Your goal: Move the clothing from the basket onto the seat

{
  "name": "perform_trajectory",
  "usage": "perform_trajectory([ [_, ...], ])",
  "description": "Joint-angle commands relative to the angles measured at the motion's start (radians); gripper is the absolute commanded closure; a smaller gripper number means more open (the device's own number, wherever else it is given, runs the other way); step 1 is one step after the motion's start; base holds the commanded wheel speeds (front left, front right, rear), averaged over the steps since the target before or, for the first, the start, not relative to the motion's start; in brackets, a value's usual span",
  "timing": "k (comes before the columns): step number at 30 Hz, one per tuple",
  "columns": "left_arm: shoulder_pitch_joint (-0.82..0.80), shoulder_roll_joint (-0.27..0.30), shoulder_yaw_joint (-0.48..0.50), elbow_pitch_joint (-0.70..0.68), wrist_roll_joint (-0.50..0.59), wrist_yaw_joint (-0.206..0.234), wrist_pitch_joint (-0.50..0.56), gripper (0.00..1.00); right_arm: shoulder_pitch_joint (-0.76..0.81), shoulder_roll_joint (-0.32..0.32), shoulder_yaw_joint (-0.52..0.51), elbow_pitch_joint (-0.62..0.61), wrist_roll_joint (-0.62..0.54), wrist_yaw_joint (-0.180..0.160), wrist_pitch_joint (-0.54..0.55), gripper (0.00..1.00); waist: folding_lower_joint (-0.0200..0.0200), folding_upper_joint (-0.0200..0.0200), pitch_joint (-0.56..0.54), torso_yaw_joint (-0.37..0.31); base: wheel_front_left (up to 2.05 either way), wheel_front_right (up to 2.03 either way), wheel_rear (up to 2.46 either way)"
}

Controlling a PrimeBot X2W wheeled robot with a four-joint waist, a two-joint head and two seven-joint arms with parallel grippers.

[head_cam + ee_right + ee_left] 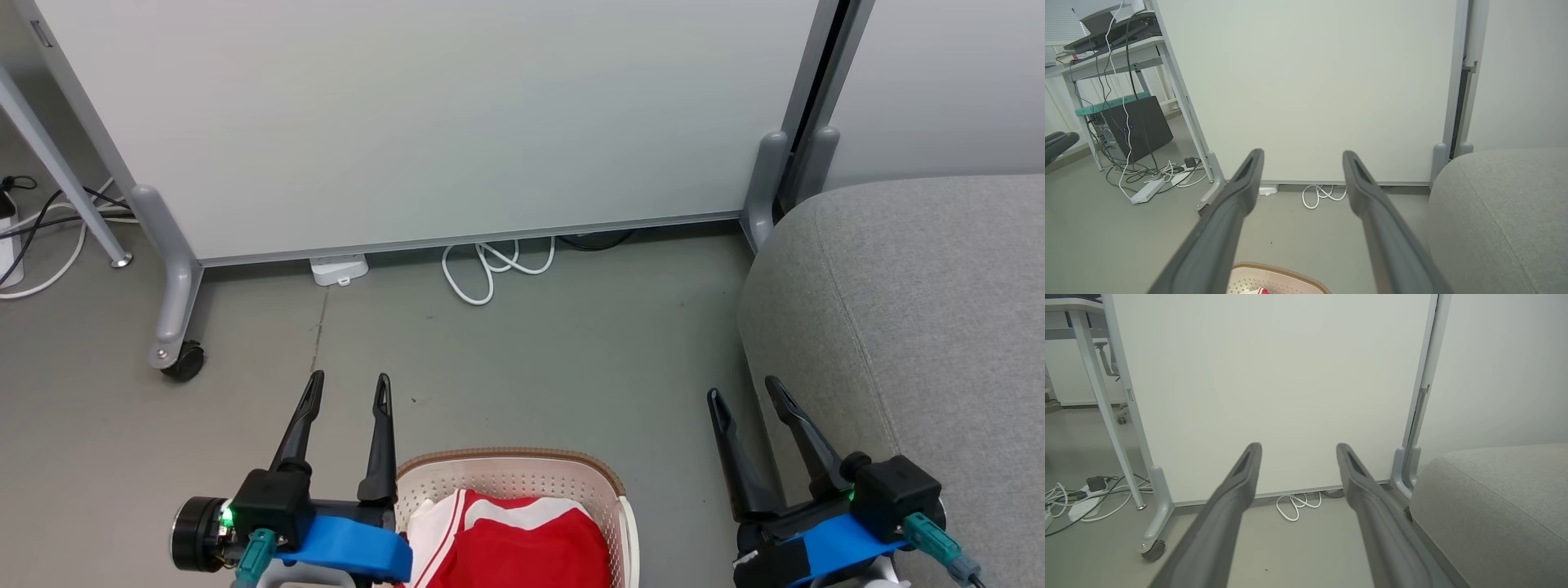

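Two spread wide, empty: left end effector (349, 377), right end effector (743, 387); clothing (522, 547) inside basket (506, 454), near seat (922, 310).

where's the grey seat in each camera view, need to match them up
Head view: the seat takes the right side, from mid-height down to the bottom edge.
Left wrist view: the seat is in the lower right corner.
Right wrist view: the seat is in the lower right corner.
Shared landmark: the coiled white cable on the floor at the foot of the pale partition, left of the seat in all three views.
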Motion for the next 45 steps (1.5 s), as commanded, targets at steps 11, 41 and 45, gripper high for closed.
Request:
perform_trajectory([
  [11,-0.001,0.001,-0.017,0.004,0.09,0.006,-0.027,0.0,0.008,-0.006,0.016,-0.008,-0.091,0.002,-0.027,0.0,0.0,0.0,0.003,0.008,0.0,0.0,0.0],
  [41,0.002,-0.007,-0.007,0.015,0.116,-0.008,-0.034,0.0,0.009,-0.006,0.004,0.009,-0.096,0.002,-0.034,0.0,0.0,0.0,0.007,0.007,0.0,0.0,0.0],
  [45,0.001,-0.008,-0.004,0.018,0.115,-0.011,-0.034,0.0,0.008,-0.006,0.005,0.008,-0.095,0.002,-0.034,0.0,0.0,0.0,0.009,0.005,0.0,0.0,0.0],
])
